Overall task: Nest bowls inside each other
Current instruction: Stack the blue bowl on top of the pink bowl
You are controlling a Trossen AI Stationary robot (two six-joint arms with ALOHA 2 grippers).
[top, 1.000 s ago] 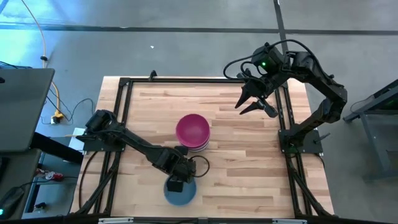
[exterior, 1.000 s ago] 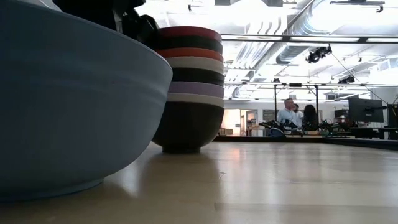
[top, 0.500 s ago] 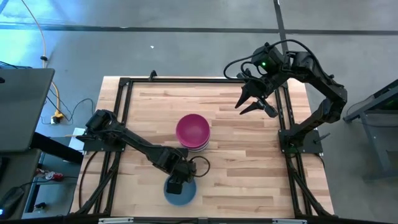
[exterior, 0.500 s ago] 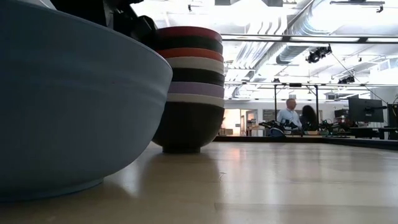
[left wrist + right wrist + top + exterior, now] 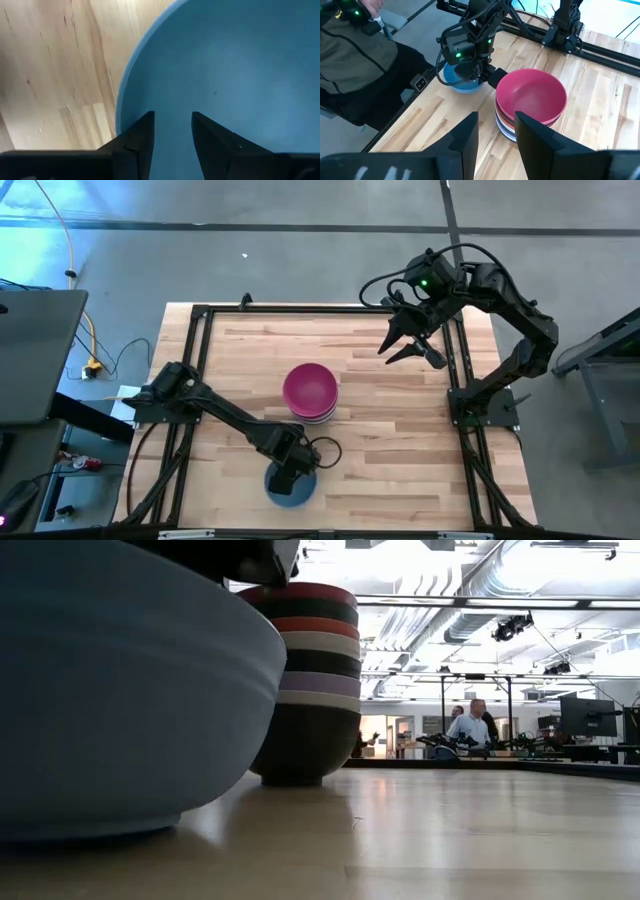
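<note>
Your left pincer (image 5: 291, 478) is over the inside of the light blue bowl at the counter's (image 5: 400, 430) near edge (last loose one). Beyond, the magenta-topped stack (image 5: 310, 392) waits mid-counter; right pincer (image 5: 397, 348) hovers open, empty.

1 bowl (image 5: 290, 488) sits apart (near edge) from the stack (image 5: 310, 391).

overhead, table-level, two wrist views
</note>
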